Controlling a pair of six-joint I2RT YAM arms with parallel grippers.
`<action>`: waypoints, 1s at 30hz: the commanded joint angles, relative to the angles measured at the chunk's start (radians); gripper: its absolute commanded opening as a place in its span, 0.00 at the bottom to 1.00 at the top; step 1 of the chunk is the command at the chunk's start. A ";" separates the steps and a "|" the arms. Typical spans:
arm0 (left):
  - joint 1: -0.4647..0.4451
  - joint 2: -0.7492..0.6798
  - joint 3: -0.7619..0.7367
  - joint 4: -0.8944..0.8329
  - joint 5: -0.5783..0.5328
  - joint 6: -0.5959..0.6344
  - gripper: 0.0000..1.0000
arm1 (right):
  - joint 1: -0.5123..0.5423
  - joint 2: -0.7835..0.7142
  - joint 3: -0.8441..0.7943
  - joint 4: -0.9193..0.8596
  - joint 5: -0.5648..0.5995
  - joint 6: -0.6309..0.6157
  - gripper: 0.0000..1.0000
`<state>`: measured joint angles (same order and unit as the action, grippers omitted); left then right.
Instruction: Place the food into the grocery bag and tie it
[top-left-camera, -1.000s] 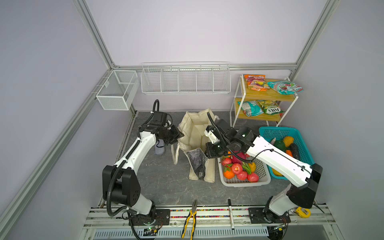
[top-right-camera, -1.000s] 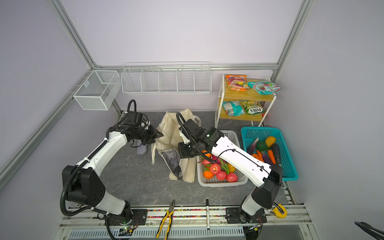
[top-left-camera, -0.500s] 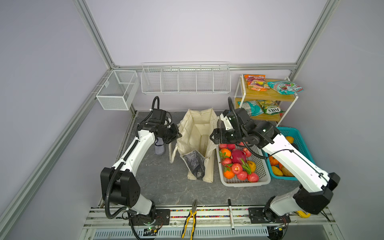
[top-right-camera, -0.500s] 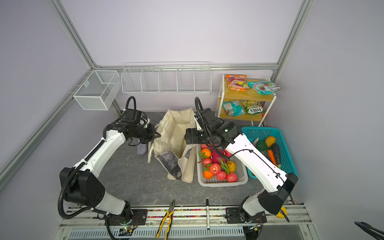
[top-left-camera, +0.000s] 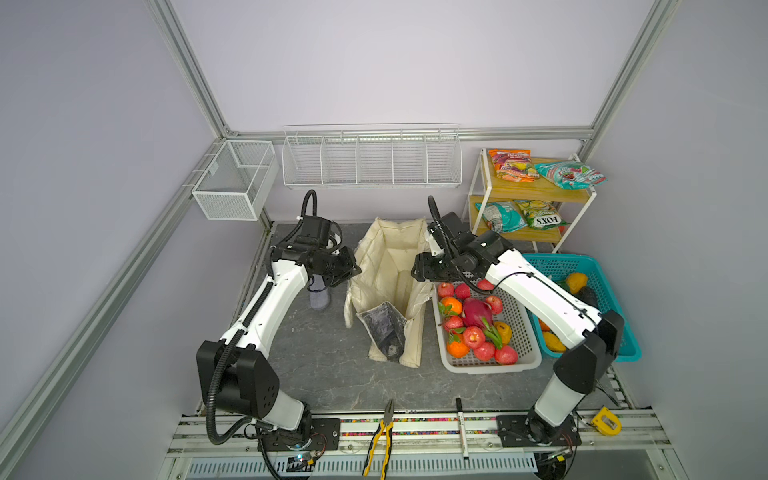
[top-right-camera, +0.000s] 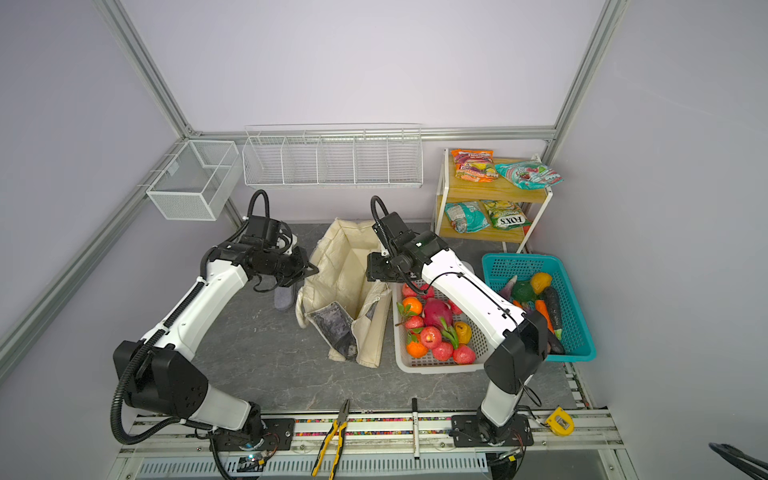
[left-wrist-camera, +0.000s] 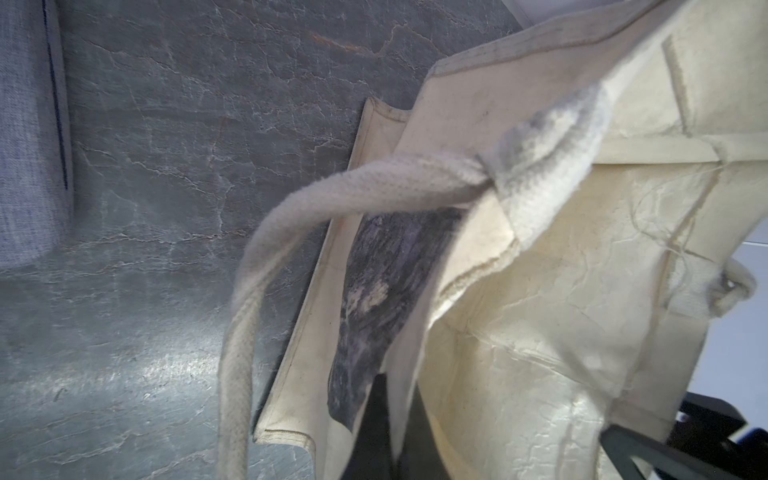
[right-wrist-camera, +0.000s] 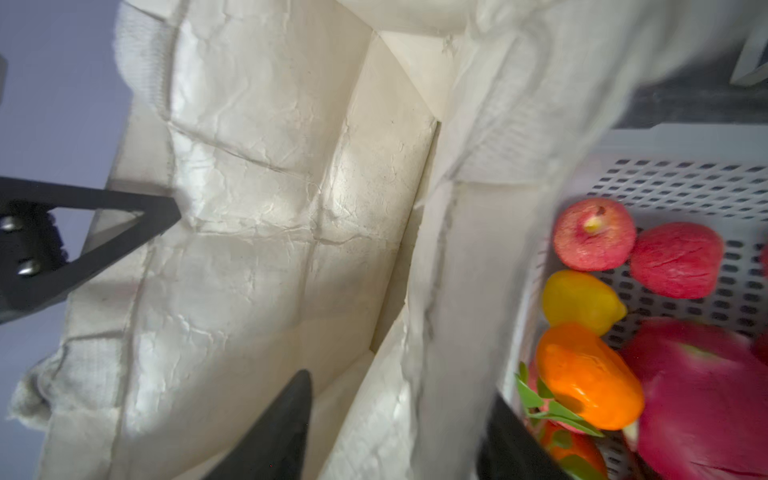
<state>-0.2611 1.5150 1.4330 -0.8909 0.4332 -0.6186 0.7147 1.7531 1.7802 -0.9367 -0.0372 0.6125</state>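
**Left pincer** (top-left-camera: 351, 270): closed, clamped on the rim of the grocery bag (top-left-camera: 374, 257) wall that faces it. In the right wrist view one of its fingers (right-wrist-camera: 83, 241) lies against the inside of that wall.

**Right pincer** (top-left-camera: 417, 272): jaws apart. In the right wrist view its fingers (right-wrist-camera: 274, 428) stand astride the opposite bag wall, one over the bag's interior and one on the basket side. The cloth between them is blurred, and no pinch on it shows.

**Grocery bag:** it stands on the tabletop (top-left-camera: 324, 365) directly between the two pincers. Its mouth is spread open and the cream lining is visible down to the bottom. A strap handle (left-wrist-camera: 291, 208) hangs outside the wall below the left pincer. A dark marbled panel (top-left-camera: 384, 332) folds outward at the end of the bag nearer the arm bases.

**Food:**
- The white basket (top-left-camera: 490, 368) sits just beside the right pincer, on the side away from the bag. It holds the dragon fruit (top-left-camera: 476, 311) among red, orange and yellow fruits.
- The teal basket (top-left-camera: 552, 266) lies farther out on the same side and holds vegetables.
- The snack packets (top-left-camera: 511, 166) lie on a shelf rack (top-left-camera: 536, 193) behind the right pincer, by the back wall.

**Other items:** a grey cloth item (top-left-camera: 319, 297) lies on the tabletop under the left pincer, on the side away from the bag.
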 joint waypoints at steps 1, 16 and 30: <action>0.001 -0.061 0.064 -0.042 -0.060 0.004 0.00 | -0.002 0.019 0.027 0.001 -0.023 -0.007 0.30; -0.001 -0.216 0.140 -0.315 -0.604 0.045 0.00 | 0.002 0.192 0.532 -0.594 0.306 -0.246 0.07; -0.066 -0.199 0.055 -0.308 -0.412 0.028 0.00 | 0.068 0.150 0.321 -0.459 0.183 -0.158 0.11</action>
<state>-0.3229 1.3224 1.4979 -1.1721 -0.0021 -0.5861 0.7685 1.9434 2.1635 -1.4380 0.1711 0.4191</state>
